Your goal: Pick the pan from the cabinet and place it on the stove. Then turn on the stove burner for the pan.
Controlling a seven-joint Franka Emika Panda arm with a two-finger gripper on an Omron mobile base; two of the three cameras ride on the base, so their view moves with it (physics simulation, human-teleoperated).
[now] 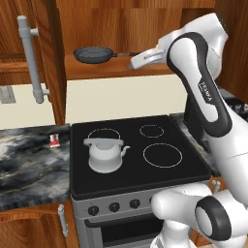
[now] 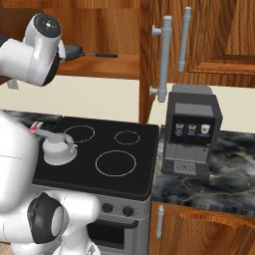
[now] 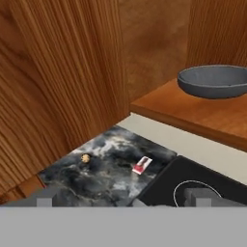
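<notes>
The small round dark grey frying pan sat on the bare wooden shelf of the open red-brown wall cabinet, toward the shelf's front edge, its thin straight handle pointing at the arm. The two-finger gripper was raised to shelf level in front of the handle, fingers spread wide with nothing between them.

The pan looked rigid and fairly light, but smooth and likely slippery. Its handle seemed the sensible place to grip, close to the bowl so the pan would not sag or twist. The thin rim would be a poorer hold.

Below, the black glass cooktop carried a white kettle over its front left ring.

The gripper hid the handle's end in the left base view. The hand view cut the pan at its right edge and showed no handle.
</notes>
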